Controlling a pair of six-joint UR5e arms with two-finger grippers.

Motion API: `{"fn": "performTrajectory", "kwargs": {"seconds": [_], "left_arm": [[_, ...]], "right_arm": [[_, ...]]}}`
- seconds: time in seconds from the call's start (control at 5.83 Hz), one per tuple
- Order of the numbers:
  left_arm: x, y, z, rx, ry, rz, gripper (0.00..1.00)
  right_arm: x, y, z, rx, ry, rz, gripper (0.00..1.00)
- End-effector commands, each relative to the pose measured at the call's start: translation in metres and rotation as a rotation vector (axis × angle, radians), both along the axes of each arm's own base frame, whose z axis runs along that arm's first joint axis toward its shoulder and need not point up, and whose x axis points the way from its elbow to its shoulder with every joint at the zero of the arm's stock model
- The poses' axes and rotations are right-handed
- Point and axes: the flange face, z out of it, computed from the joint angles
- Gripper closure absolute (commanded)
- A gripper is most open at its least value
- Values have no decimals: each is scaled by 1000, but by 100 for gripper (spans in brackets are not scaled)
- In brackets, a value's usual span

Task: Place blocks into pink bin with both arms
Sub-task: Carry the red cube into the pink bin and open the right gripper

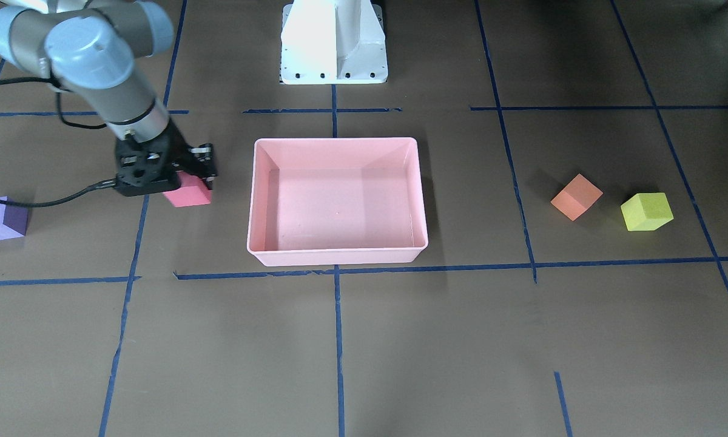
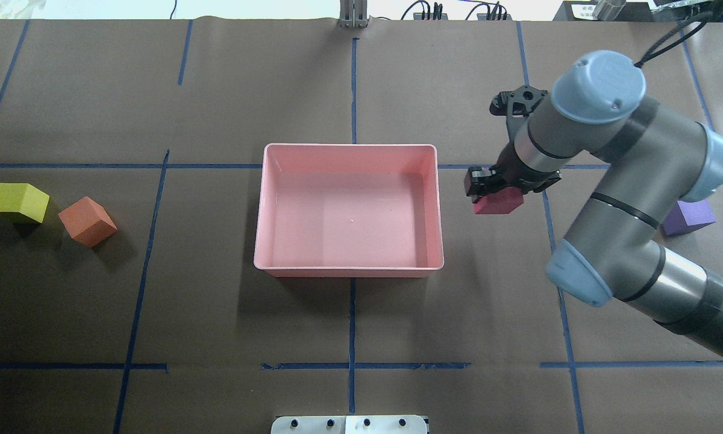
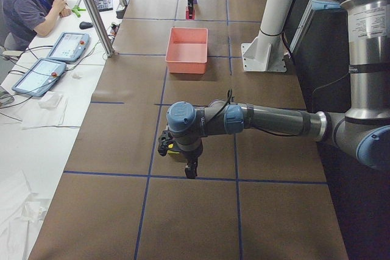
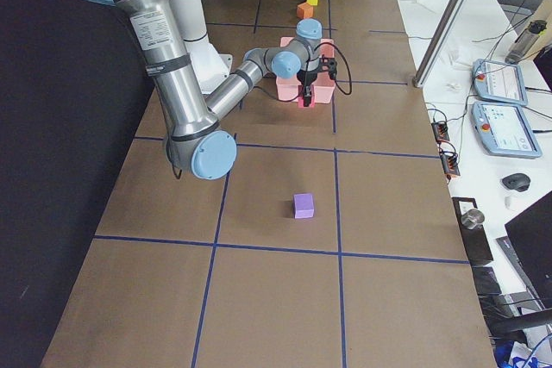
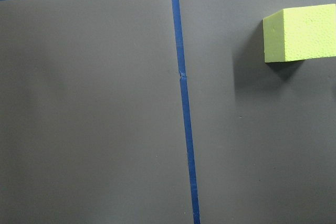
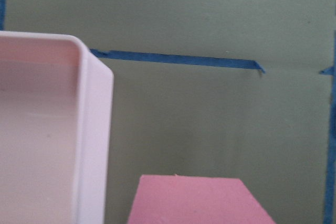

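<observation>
Bright, even overhead light on the matte worktop (image 1: 437, 352). Soft shadows hug the pink bin (image 1: 338, 255). The right wrist view is blurred and green-tinted; others sharp.

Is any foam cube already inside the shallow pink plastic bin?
No, the shallow pink plastic bin holds nothing; the red foam cube is beside it.

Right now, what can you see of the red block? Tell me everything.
The red block is a small matte cube that looks like foam, pinkish red with plain faces. It is outside the pink bin, beside one short wall and apart from it, held up above the brown table. The right gripper is down over it and hides part of its top. The fingers pinch it.
</observation>
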Motion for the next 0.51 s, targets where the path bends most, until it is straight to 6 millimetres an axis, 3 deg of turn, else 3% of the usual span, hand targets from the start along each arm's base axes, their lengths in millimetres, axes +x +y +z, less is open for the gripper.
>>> {"fn": "performTrajectory", "kwargs": {"seconds": [0.0, 0.17, 0.34], "left_arm": [[1, 0, 0, 0, 0, 2, 0], [1, 0, 0, 0, 0, 3, 0], [1, 0, 0, 0, 0, 3, 0]], "right_arm": [[-51, 14, -87, -93, -62, 76, 65], [-87, 16, -107, -85, -39, 117, 65], [-118, 32, -120, -84, -25, 123, 64]]}}
